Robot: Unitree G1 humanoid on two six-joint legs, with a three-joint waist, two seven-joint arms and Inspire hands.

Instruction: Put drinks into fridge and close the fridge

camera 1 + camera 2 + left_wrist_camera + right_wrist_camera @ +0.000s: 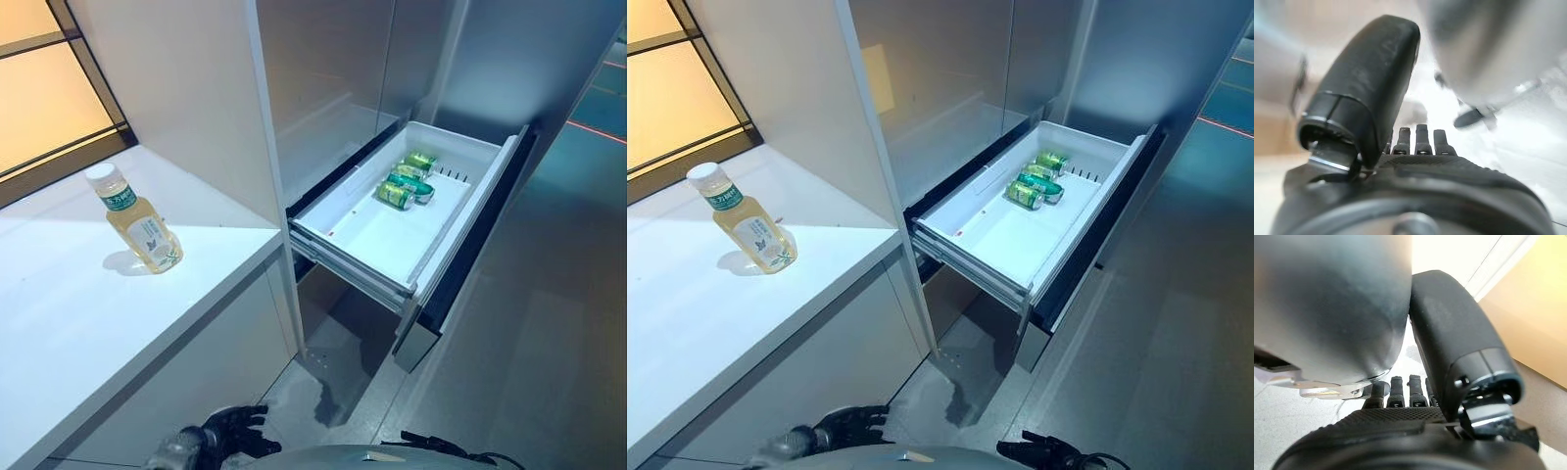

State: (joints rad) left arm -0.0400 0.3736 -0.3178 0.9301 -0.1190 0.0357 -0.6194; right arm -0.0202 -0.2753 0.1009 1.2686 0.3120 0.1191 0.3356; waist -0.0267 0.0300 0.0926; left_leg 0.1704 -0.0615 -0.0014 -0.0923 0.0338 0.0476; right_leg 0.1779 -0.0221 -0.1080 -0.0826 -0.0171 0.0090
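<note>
A clear bottle of yellow drink (pixel 138 219) with a white cap stands upright on the white counter (pixel 69 323) at the left. To its right the fridge's lower drawer (pixel 339 200) is pulled out. Four green cans (pixel 409 181) lie on their sides at the drawer's far end. My left hand (pixel 231 431) hangs low beside the counter's front, fingers straight and empty. My right hand (pixel 1039 451) shows at the bottom edge, below the drawer's front panel, also open and empty. Both hands are far from the bottle and the cans.
The fridge's grey upper doors (pixel 333 88) are shut above the drawer. A white side wall (pixel 186 88) separates counter and fridge. A window with a dark frame (pixel 59 108) sits behind the counter. Grey floor (pixel 549 352) stretches to the right of the drawer.
</note>
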